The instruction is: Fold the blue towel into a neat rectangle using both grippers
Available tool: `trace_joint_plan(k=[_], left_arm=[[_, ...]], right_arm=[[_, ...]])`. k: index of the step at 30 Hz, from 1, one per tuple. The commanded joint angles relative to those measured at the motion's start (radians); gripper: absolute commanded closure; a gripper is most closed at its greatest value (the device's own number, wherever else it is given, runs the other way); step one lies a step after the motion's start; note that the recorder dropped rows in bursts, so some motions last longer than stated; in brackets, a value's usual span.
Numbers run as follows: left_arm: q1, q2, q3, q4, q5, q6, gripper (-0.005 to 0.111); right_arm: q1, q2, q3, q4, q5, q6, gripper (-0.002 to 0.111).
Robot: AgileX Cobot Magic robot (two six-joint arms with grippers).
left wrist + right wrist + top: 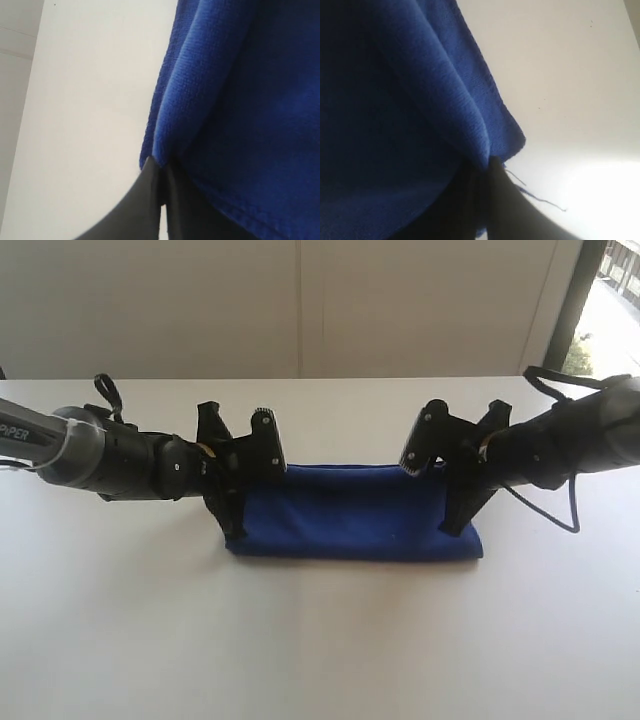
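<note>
**Desk:** What have your claws got?

**Robot:** My left claw (161, 167) is clenched on the towel (240, 100). Its two dark fingers (135, 210) meet with only a sliver of light between them, and blue cloth gathers into a pleat at their tips. My right claw (487, 162) grips the same way at the other end. The cloth bunches to a point where its fingers close, and a loose thread (542, 200) trails from the corner just beside them over the white table (320, 640).

**Desk:** And the towel itself, from the outside camera?

**Robot:** It is a long blue band across the middle of the table, running between my two arms. My left arm (110, 455) comes in from the left of that view and my right arm (570, 445) from the right. Each reaches down to one end of the band at its far edge. The near edge looks to sit on the table, but I cannot tell whether the far edge is lifted. Pale wall stands behind, with a window (610, 300) at the upper right.
</note>
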Motion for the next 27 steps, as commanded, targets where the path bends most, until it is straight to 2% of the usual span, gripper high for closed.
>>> trace_joint_plan(k=[1, 8, 10, 12, 18, 21, 25, 27], left_arm=[[0.004, 0.001, -0.004, -0.010, 0.020, -0.008, 0.107], [0.016, 0.004, -0.004, -0.010, 0.046, -0.010, 0.107], [0.019, 0.013, -0.004, -0.010, 0.045, -0.010, 0.104], [0.019, 0.028, -0.004, -0.010, 0.042, -0.010, 0.094], [0.019, 0.057, -0.004, -0.010, 0.030, -0.010, 0.049], [0.019, 0.057, -0.004, -0.010, -0.062, -0.010, 0.039], [0.019, 0.054, -0.004, -0.010, -0.196, -0.010, 0.038], [0.019, 0.042, -0.004, -0.010, -0.212, -0.010, 0.038]], right_arm=[[-0.012, 0.020, -0.002, 0.008, -0.024, 0.013, 0.108], [-0.013, 0.035, -0.002, 0.008, -0.048, 0.032, 0.108], [-0.013, 0.035, -0.002, 0.008, -0.058, 0.032, 0.103], [-0.015, 0.035, -0.002, 0.008, -0.060, 0.032, 0.092], [-0.015, 0.035, -0.002, 0.008, -0.061, 0.030, 0.047], [-0.015, 0.033, -0.002, 0.008, -0.067, 0.030, 0.042], [-0.015, 0.010, -0.002, 0.008, -0.075, 0.030, 0.042], [-0.015, -0.008, -0.002, 0.008, -0.094, 0.030, 0.042]])
